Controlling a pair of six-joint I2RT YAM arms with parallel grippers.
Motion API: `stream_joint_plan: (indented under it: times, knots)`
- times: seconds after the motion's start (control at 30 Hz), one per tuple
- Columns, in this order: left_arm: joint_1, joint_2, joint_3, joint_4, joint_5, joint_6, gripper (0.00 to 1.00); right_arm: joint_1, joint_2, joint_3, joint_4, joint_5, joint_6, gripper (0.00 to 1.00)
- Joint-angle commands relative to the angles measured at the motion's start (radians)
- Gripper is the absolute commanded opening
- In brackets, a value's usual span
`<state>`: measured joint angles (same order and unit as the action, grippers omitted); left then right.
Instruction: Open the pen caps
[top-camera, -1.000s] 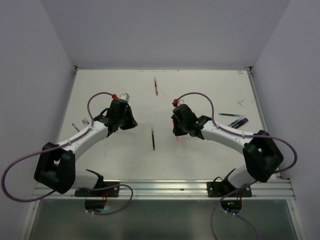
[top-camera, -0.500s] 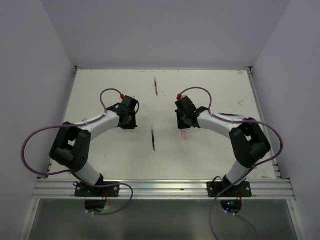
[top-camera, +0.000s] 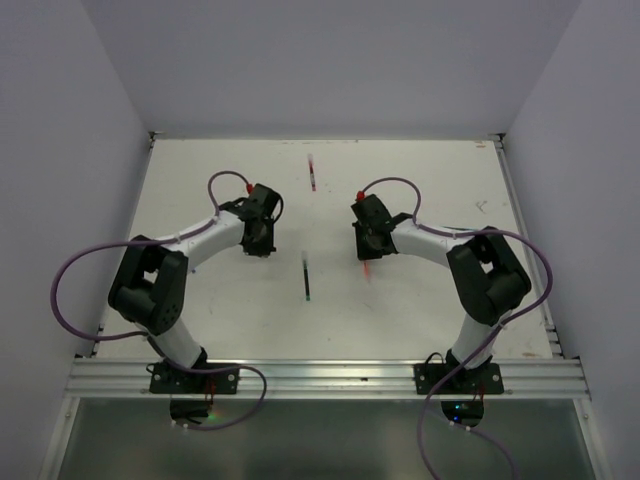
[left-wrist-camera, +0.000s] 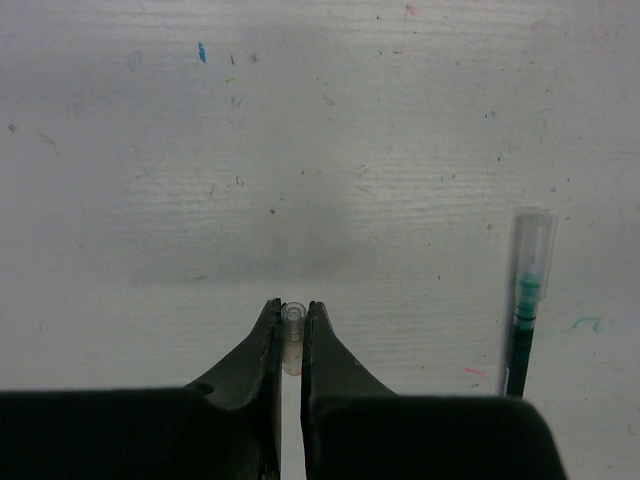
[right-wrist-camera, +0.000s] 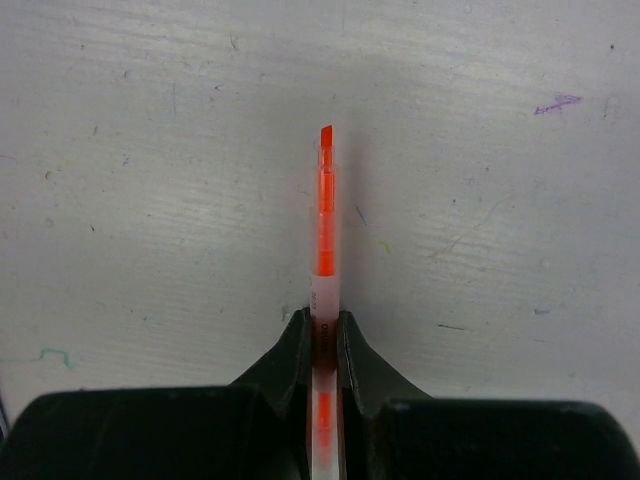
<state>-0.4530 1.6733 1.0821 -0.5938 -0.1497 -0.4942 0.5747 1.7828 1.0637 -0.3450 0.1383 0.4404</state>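
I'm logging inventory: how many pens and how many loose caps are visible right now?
Pens: 4 (orange pen, green pen, far pen, one partly behind the right arm)
Loose caps: 1 (clear cap)
Total: 5 visible; the arms may hide more.

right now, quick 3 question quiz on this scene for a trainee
1. True or false: the left gripper is shut on a cap.
2. What does the right gripper hold? A) a blue pen B) an orange pen C) nothing
3. Fill in: the green pen lying on the table has its ____ on.

Key: 1 true; 2 B; 3 cap.
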Motion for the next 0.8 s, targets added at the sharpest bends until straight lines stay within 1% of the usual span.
stream_joint_plan:
  times: [0.0, 0.2, 0.23, 0.33, 0.53, 0.77]
  knots:
    - [-0.010, 0.032, 0.003, -0.032, -0.011, 0.023, 0.00, -0.009, 0.023, 0.024, 0.037, 0.012, 0.004, 0.03]
    - [-0.015, 0.074, -0.037, -0.005, -0.042, 0.019, 0.00, -0.009, 0.024, 0.016, 0.051, 0.023, 0.021, 0.07]
    - [-0.016, 0.078, -0.037, -0.004, -0.047, 0.019, 0.00, -0.009, 0.024, 0.016, 0.052, 0.023, 0.023, 0.10]
    - [-0.016, 0.100, -0.039, 0.006, -0.050, 0.023, 0.00, -0.010, 0.024, 0.015, 0.058, 0.020, 0.029, 0.13]
    - [-0.016, 0.112, -0.053, 0.020, -0.051, 0.022, 0.00, -0.009, 0.027, 0.012, 0.061, 0.009, 0.035, 0.16]
    - [-0.016, 0.117, -0.057, 0.031, -0.057, 0.023, 0.00, -0.009, 0.052, 0.019, 0.077, -0.011, 0.063, 0.18]
